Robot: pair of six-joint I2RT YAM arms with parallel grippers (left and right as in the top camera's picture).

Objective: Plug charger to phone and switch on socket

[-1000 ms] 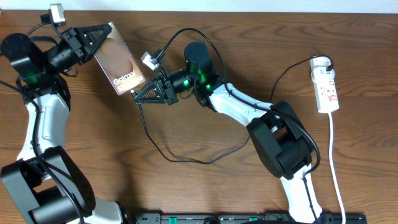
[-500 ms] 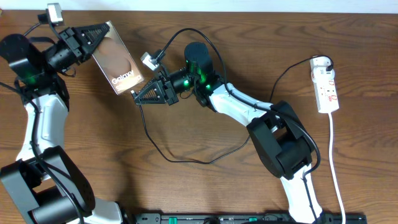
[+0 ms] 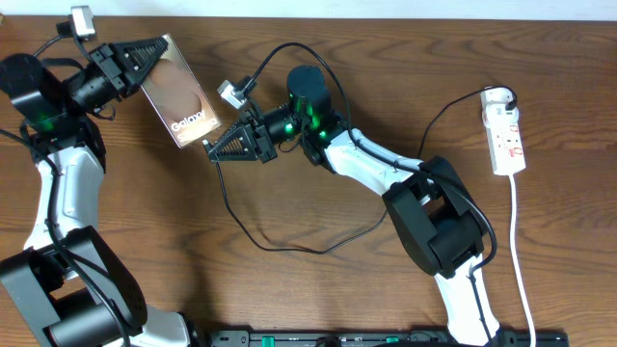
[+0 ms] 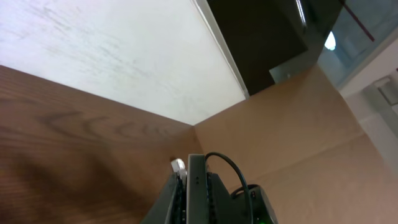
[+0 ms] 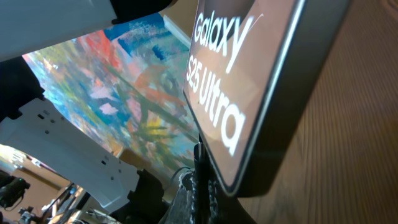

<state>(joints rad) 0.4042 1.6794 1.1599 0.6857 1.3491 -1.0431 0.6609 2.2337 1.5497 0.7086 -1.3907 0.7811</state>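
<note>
At the phone [image 3: 179,89] edge, charger [image 3: 289,251].

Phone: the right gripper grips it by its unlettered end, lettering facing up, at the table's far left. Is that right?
No: the left gripper grips the phone, as the overhead view shows. The right gripper holds the charger at the lettered end. The rest stands.
</note>
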